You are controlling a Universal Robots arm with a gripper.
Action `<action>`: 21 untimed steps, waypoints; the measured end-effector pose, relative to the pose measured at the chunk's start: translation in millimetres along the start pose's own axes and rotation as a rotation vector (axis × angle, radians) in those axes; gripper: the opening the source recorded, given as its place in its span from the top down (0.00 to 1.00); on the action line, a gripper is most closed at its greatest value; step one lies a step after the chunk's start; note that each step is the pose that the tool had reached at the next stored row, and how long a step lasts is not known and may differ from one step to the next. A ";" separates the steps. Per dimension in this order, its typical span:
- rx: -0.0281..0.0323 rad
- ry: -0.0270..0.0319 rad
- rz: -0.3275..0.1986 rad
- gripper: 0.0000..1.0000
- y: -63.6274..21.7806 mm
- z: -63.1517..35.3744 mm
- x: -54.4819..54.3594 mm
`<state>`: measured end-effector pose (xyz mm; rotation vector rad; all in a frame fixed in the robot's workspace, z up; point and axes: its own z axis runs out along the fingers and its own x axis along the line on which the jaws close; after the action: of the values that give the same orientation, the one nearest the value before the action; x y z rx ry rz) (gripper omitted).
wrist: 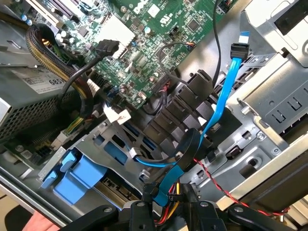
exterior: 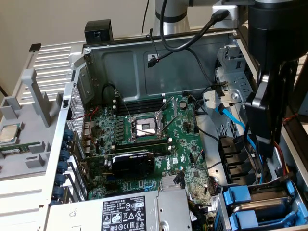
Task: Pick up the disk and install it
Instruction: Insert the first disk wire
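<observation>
My gripper (exterior: 263, 150) hangs low over the open computer case at the exterior view's right, just above the drive cage (exterior: 288, 211). Two blue carrier fronts (exterior: 239, 195) sit stacked in that cage, and in the wrist view one blue carrier (wrist: 72, 179) lies in the cage beside the gripper (wrist: 171, 214). The disk itself is hidden; I cannot tell whether it is in one of these carriers. Blue and black cables run right under the gripper body. Nothing I can see is held.
The green motherboard (exterior: 144, 139) fills the case floor. The grey power-supply box (exterior: 130, 211) stands at the front. A blue data cable (wrist: 221, 96), black power connectors (wrist: 192, 96) and a red-black twisted wire (wrist: 226, 192) crowd the space by the cage. Metal bay walls (wrist: 279, 96) rise alongside.
</observation>
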<state>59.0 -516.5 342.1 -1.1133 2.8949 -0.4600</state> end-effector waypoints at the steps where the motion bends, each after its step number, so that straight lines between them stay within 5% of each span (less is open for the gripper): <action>1: 0.0001 -0.0001 0.000 0.65 0.0 0.0 0.0; 18: 0.0084 -0.0090 0.004 0.65 1.9 -0.2 2.0; 21: 0.0099 -0.0104 0.004 0.56 2.8 -0.2 2.7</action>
<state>55.1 -516.3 341.8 -1.1044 2.8823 -0.4664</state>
